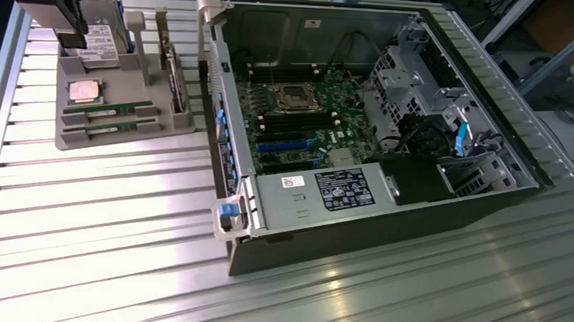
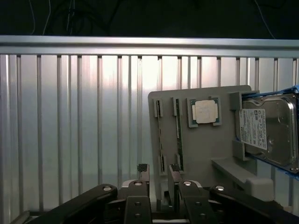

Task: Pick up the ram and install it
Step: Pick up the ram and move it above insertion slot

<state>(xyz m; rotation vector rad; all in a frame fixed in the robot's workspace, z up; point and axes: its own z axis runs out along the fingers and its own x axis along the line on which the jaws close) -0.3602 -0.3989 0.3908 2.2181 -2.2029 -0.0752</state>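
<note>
- The gripper (image 2: 158, 171) hangs over the tray, released. Its fingers (image 2: 143, 173) stand apart with nothing between them.
- The step in hand looks like the approach to the pick: nothing is lifted, and both sticks sit in the tray.
- The ram (image 2: 160, 140) sits in a slot of the grey tray (image 2: 205, 154), below the gripper and roughly in line with the gap between the fingers.
- A second stick (image 2: 178, 135) lies just beside it and parallel, on the processor's side.
- As I judge it, a grasp calls for the fingers to straddle one stick alone, square to its length. The neighbour lies close, so there is little room for error.
- Further along the tray, the square silver processor (image 2: 204, 112) rests in its own pocket.
- Beyond that, the hard drive (image 2: 266, 130) sits at the tray's edge.
- The drive's white label carries print and barcodes that cannot be read. No writing can be made out on either stick.
- The tray rests on a slatted metal table (image 2: 70, 116).
- In the exterior view the open case (image 1: 361, 239) lies beside the tray, on that view's right, with its board (image 1: 298, 133) facing up.
- The long black slots (image 1: 286, 122) by the socket are, I judge, where the ram belongs.
- The power supply (image 1: 334, 191) bears a label that is also unreadable.
</note>
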